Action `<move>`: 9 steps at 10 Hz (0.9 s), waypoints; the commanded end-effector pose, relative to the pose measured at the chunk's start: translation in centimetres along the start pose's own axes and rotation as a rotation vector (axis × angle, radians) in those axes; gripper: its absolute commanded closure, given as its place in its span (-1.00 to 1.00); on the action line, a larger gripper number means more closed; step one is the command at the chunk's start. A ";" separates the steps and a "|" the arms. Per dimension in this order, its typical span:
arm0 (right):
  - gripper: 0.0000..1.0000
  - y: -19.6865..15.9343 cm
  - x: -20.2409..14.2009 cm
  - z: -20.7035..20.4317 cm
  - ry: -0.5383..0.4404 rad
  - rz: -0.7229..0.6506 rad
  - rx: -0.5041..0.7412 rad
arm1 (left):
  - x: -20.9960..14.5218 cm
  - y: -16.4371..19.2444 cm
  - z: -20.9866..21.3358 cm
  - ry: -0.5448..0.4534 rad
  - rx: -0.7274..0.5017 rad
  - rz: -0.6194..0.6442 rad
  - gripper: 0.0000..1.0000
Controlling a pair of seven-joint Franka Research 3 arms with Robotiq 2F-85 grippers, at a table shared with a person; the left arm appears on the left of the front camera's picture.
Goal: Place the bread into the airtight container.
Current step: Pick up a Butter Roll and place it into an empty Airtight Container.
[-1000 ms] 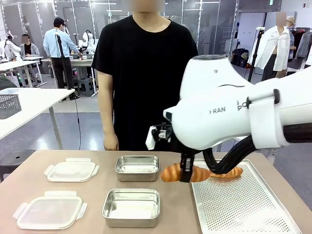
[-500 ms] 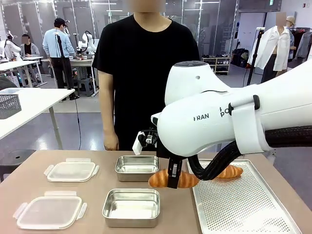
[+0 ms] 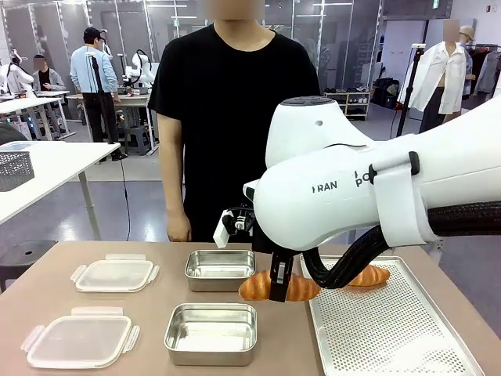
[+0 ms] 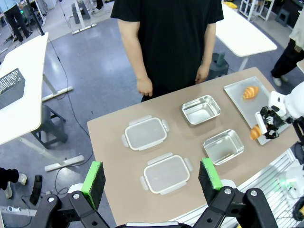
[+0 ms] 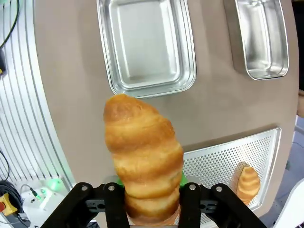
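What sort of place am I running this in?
Likely a lab or workshop, not a kitchen: white workbenches behind, glass partitions, and a test table laid with steel containers.

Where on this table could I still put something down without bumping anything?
The near end of the perforated metal tray is bare, as are both empty steel containers. A bare tabletop strip runs between those and the two clear plastic lids. It is crowded by the tray's far-left corner, where the right gripper holds a golden croissant.
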State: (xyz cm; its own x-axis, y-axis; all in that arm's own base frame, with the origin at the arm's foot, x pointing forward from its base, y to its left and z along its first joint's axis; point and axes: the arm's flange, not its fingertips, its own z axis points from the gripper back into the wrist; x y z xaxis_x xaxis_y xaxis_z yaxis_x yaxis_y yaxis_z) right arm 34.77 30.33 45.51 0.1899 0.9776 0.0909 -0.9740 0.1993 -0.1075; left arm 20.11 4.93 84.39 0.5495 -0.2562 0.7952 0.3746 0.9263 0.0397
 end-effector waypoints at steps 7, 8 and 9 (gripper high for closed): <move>0.30 0.7 10.3 -5.0 -0.051 0.067 0.077 | 0.0 0.0 0.2 -0.001 -0.002 -0.002 -1.00; 0.30 0.6 11.3 -6.1 -0.030 0.059 0.085 | 0.0 0.0 0.2 -0.001 -0.002 -0.002 -1.00; 0.30 0.3 11.9 -7.5 -0.032 0.051 0.086 | 0.0 0.0 0.2 -0.001 -0.002 -0.002 -1.00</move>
State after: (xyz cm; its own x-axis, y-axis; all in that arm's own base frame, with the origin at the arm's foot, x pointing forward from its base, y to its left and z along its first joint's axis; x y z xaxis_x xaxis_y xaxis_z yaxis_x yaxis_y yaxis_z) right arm 36.91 41.62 39.66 0.1004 0.9852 0.1386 -0.9943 0.1043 -0.0216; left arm 20.11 4.93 84.40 0.5494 -0.2562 0.7953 0.3745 0.9264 0.0397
